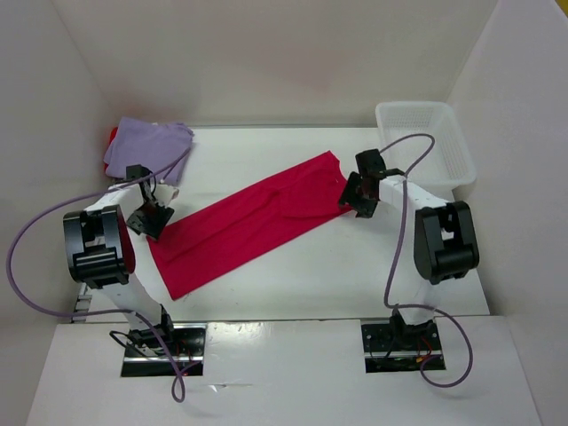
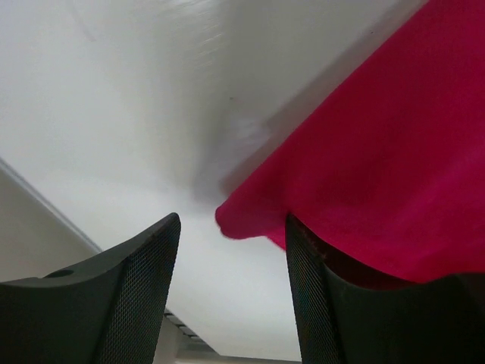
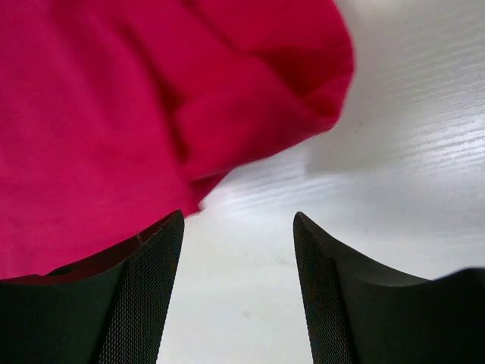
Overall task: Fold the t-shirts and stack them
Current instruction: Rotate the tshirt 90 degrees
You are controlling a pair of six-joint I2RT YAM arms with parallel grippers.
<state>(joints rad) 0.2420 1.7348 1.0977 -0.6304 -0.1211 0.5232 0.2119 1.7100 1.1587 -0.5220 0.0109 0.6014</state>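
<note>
A pinkish crimson t-shirt [image 1: 253, 222] lies folded into a long band, running diagonally across the table from near left to far right. My left gripper [image 1: 149, 218] is open at its near-left end; a cloth corner [image 2: 242, 220] lies just ahead of the fingers, none between them. My right gripper [image 1: 357, 197] is open at the far-right end, beside the shirt's edge [image 3: 227, 152], with bare table between its fingers. A pale lavender t-shirt [image 1: 142, 146] is bunched at the far left, over a bright red t-shirt [image 1: 113, 136] of which only a sliver shows.
A white plastic bin [image 1: 426, 142] stands at the far right by the wall. White walls enclose the table [image 1: 293, 275] on three sides. Purple cables loop from both arms.
</note>
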